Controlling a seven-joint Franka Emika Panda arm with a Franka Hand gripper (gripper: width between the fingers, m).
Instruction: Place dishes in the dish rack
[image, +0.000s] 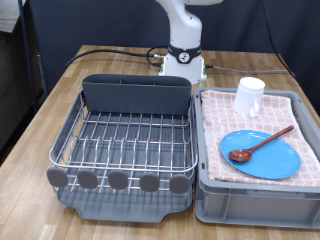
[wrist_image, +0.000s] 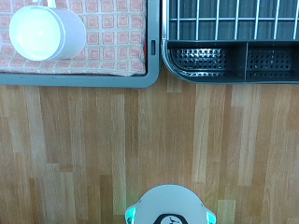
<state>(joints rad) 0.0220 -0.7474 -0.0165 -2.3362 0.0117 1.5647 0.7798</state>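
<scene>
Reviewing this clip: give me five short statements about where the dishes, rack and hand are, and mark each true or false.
1. The plate lies in the bin. True.
2. The spoon stands in the rack's cutlery compartment. False: it lies across the plate.
3. The cup sits on the checked cloth in the bin. True.
4. The rack already holds the cup. False: no dish is seen in it.
5. The hand grips the spoon. False: no hand shows in either view; only the arm's base is seen.

You see a wooden table (wrist_image: 84, 149) under the gripper, grey bin (image: 260, 195) with pink checked cloth (wrist_image: 112, 33) off to one side, black cable (image: 110, 50) behind.
</scene>
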